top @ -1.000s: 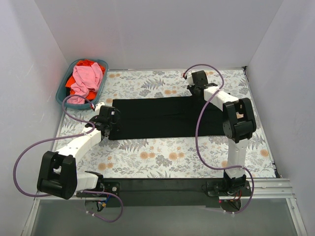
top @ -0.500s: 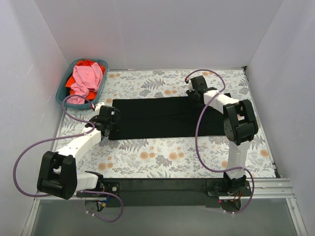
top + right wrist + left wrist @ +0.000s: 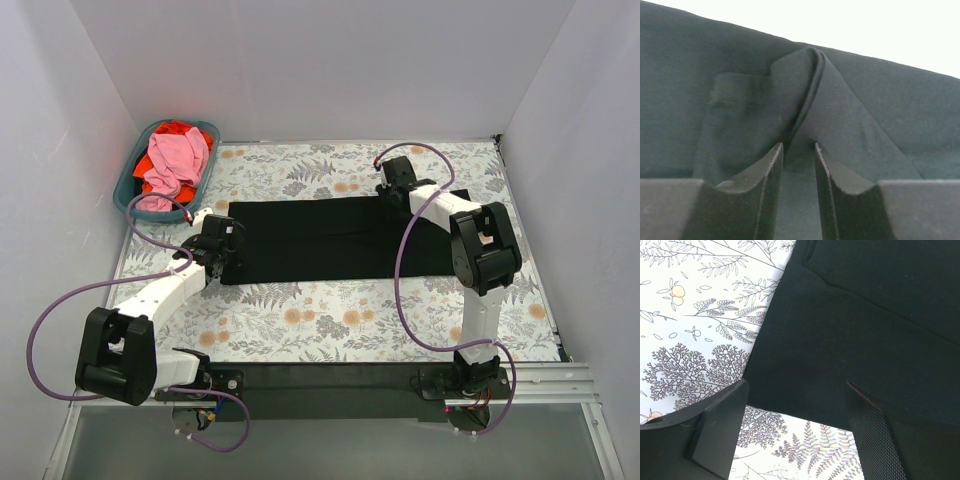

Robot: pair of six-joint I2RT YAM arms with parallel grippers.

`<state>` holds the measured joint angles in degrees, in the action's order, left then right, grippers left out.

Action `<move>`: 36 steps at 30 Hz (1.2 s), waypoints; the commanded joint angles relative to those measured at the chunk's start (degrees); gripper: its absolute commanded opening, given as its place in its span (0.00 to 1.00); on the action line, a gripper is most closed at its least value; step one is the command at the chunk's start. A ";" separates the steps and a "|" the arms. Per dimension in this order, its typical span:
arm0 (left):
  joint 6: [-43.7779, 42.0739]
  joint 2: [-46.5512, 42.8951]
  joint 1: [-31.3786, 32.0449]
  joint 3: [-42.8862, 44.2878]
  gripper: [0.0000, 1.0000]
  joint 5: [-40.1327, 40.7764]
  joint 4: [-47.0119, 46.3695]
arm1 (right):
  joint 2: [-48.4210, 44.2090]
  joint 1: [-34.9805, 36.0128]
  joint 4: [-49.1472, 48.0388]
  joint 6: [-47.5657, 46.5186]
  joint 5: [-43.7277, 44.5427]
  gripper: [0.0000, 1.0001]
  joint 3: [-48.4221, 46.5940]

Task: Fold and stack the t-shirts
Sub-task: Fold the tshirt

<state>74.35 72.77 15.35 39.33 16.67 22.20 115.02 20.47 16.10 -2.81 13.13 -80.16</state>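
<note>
The tabletop [image 3: 330, 320] carries a white print of grey ferns and orange blossoms, with a black strip along its near edge. A black t-shirt [image 3: 320, 240] lies flat on it, folded into a long band that runs left to right across the middle, a little toward the far side. The band's left end is straight and its right end is partly hidden. A teal basket [image 3: 127, 188] sits at the far left corner, near the band's left end but apart from it.

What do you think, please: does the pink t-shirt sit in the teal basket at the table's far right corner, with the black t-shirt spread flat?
Only the corner is wrong: the top external view shows the teal basket, pink t-shirt inside, at the far left corner.
</note>
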 commanded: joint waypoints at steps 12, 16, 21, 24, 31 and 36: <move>-0.43 -0.88 0.20 0.39 0.76 0.91 -0.14 | 2.22 0.27 -1.42 -7.99 13.84 0.04 -3.33; -0.43 -0.62 0.20 0.31 0.76 0.91 -0.22 | 5.03 0.01 -1.51 -13.08 17.19 0.01 -8.76; -0.43 -0.35 0.20 0.31 0.76 1.00 -0.05 | 9.16 -0.43 -2.38 -17.05 20.53 0.01 -14.14; -0.34 -0.09 0.20 0.31 0.76 1.00 -0.14 | 11.27 -0.87 -3.53 -18.63 22.55 0.07 -17.13; -0.34 0.44 0.20 0.31 0.76 1.00 0.04 | 12.60 -2.89 -4.06 -16.36 27.74 0.40 -21.00; -0.25 0.53 0.20 0.66 0.76 1.00 -0.05 | 6.37 -1.93 -2.21 -11.70 19.34 0.47 -17.67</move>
<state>74.35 73.71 15.35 39.35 16.71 22.24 127.66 17.52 14.52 -18.17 36.97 -98.39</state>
